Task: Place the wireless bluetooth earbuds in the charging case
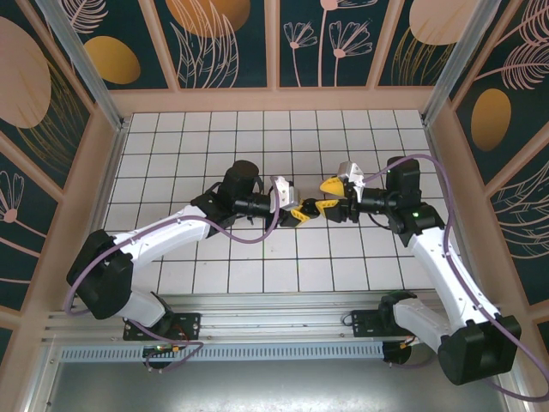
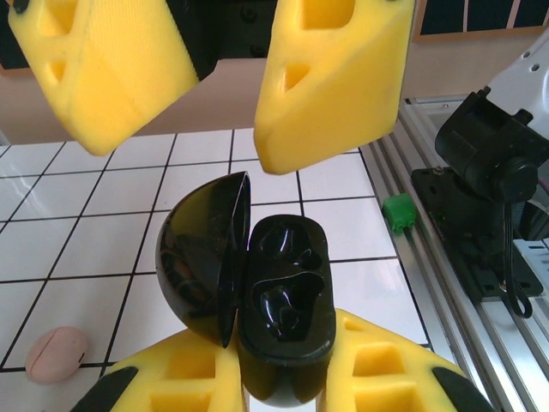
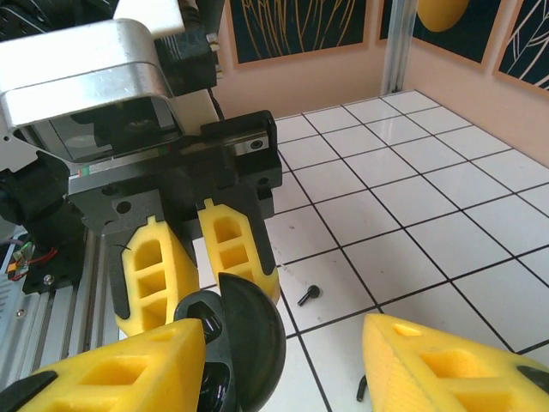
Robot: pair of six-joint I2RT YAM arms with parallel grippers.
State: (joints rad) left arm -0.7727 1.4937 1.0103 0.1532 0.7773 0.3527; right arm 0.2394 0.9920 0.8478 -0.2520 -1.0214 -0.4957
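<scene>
The black charging case (image 2: 283,300) stands open, its lid (image 2: 202,257) swung to the left, and my left gripper (image 2: 283,378) is shut on its lower body. Its two wells are glossy black, and I cannot tell whether a bud sits in them. My right gripper (image 2: 189,129) hangs open just above the case with nothing between its yellow fingers (image 2: 334,77). From the right wrist the case lid (image 3: 249,343) lies by my right gripper (image 3: 283,343). A black earbud (image 3: 309,294) lies on the tile beyond. A pale pink egg-shaped thing rests left of the case. Overhead, both grippers meet at the case (image 1: 309,207).
A thin dark piece (image 3: 361,390) lies on the tile near my right finger. The aluminium rail (image 2: 429,215) and the right arm's black base (image 2: 489,197) stand to the right, with a small green part (image 2: 398,212). Patterned walls (image 1: 274,43) enclose the tiled floor.
</scene>
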